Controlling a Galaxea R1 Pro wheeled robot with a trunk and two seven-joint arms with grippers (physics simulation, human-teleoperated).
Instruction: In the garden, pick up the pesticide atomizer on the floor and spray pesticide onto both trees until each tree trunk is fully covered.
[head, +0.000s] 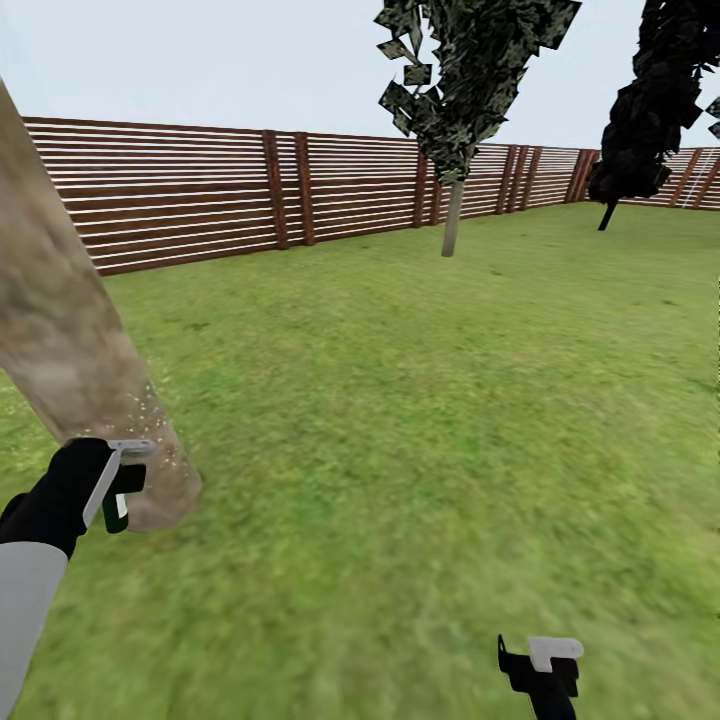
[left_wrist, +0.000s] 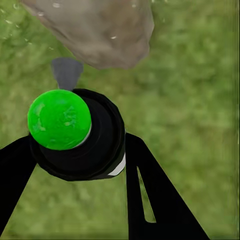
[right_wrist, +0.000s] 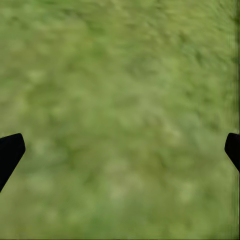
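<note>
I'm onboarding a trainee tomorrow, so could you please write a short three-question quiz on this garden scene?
1. True or false: the left gripper holds the sprayer.
2. Where do the pale specks sit? A) on the fence B) on the near trunk, low down C) on the far tree
3. Fill in: the right gripper has its jaws ___ over bare grass.

Key: 1 true; 2 B; 3 open.
</note>
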